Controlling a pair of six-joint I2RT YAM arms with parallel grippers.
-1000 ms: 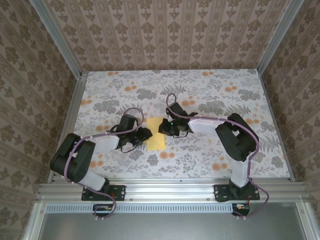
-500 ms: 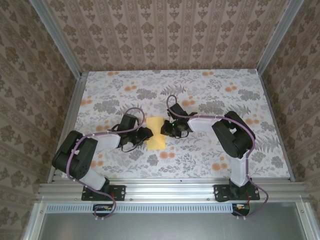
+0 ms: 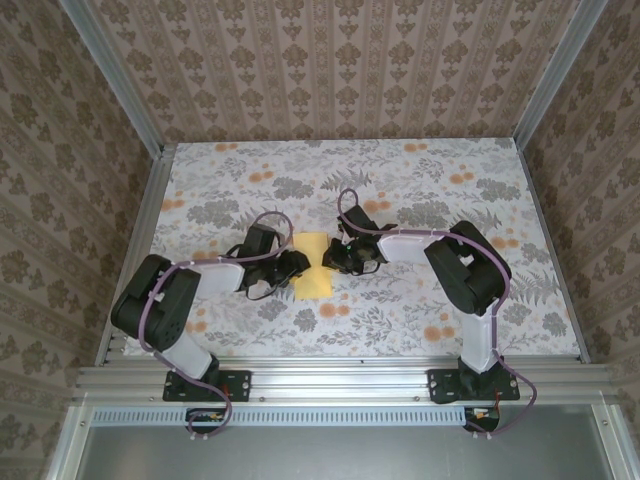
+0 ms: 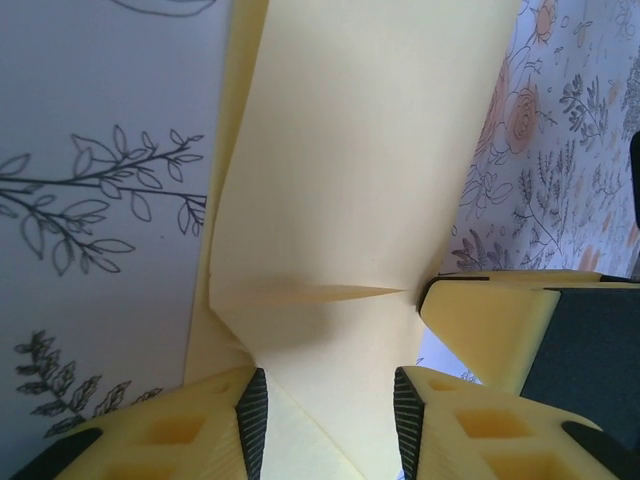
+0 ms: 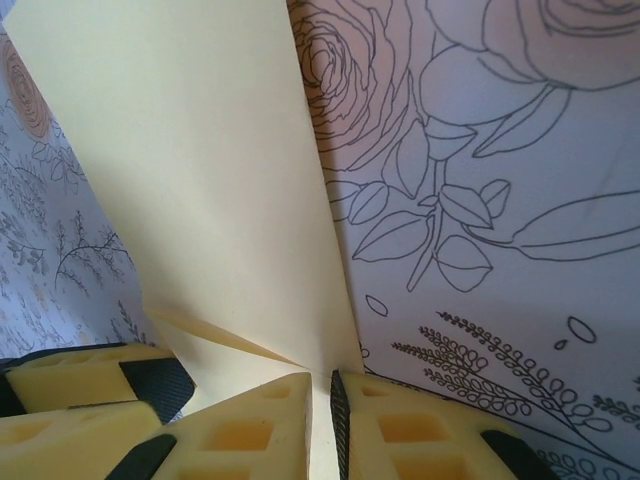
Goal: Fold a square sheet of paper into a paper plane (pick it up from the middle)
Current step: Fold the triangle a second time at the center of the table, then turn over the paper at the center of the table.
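"Paper first: where is it?"

"The pale-yellow sheet of thin paper (image 3: 312,267), already partly folded, lies in the middle of the floral-printed counter (image 3: 420,320), between my two claws. Both wrist views show a raised crease running across it."

"And the claws?"

"My left claw (image 4: 330,395) stands partly open. Its pads (image 4: 252,412) straddle the near end of the sheet with a clear gap, so it grips nothing. My right claw (image 5: 320,390) is narrowed to a slit, and the sheet's edge runs into that slit. I judge it pinched there."

"What could go wrong from here?"

"Both claws sit almost tip to tip on one thin sheet. If the right one lifts or pulls while the left has no hold, the sheet may swing round the pinch. Then the layers would slide out of line and the next fold would land crooked. If the left closes on the raised crease, it could press a stray wrinkle in. If both clamp and pull apart, the paper could tear. The fingers are also close enough to knock each other."
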